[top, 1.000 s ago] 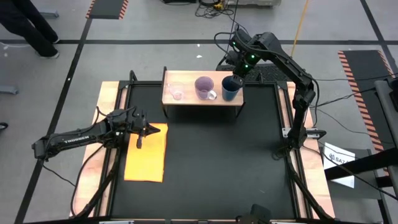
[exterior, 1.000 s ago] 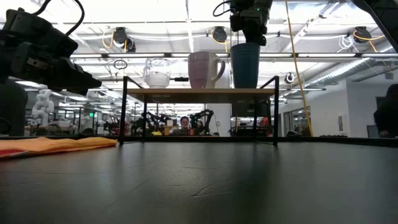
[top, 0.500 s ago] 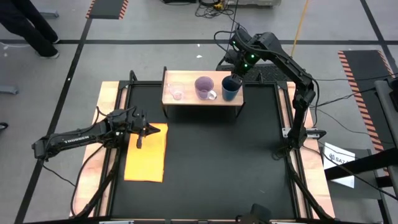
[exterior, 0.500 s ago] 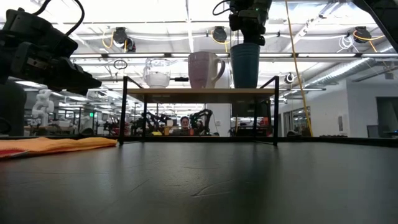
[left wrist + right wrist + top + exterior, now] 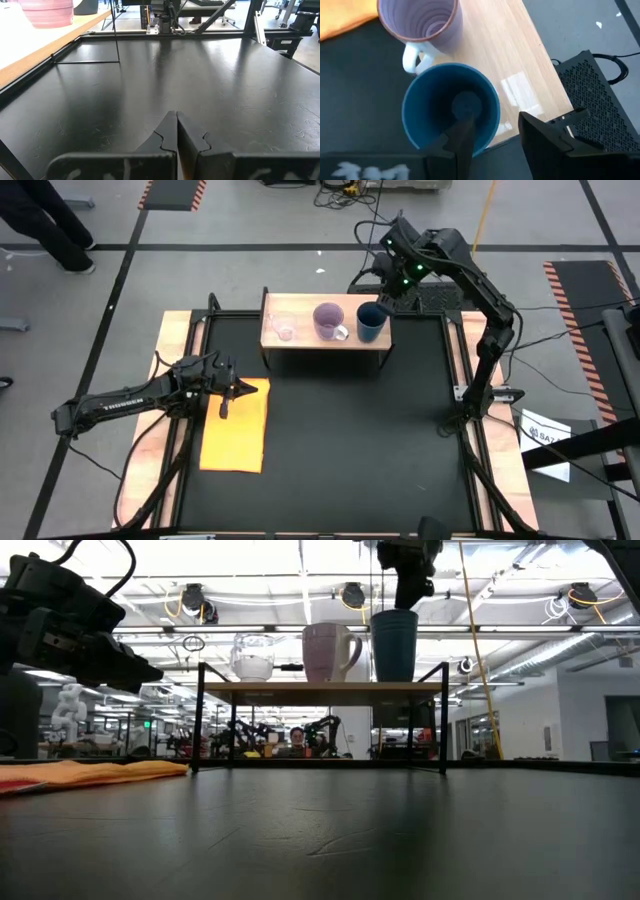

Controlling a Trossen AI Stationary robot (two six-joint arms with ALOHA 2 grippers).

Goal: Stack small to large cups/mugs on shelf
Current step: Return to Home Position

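Cups [image 5: 322,652], three total, sit in a row on the one shelf [image 5: 305,308]: clear glass cup [image 5: 283,330], purple mug [image 5: 327,319], blue cup [image 5: 371,323]. Right claw [image 5: 495,121] hangs just above the blue cup, fingers spread, holding nothing. Left claw [image 5: 235,388] is pinched closed over the orange mat [image 5: 235,438].

Rectangular wooden shelf board [image 5: 305,336]: light natural wood on thin black legs. Tiny glass cup [image 5: 284,330]: clear. Mid-sized mug [image 5: 327,319]: light purple, ringed inside, pale handle. Plain cup [image 5: 370,323]: dark teal-blue. Flat mat [image 5: 235,430]: yellow-orange, unpatterned. Table top [image 5: 340,430]: black. Floor tape [image 5: 566,305]: orange-and-black stripes.
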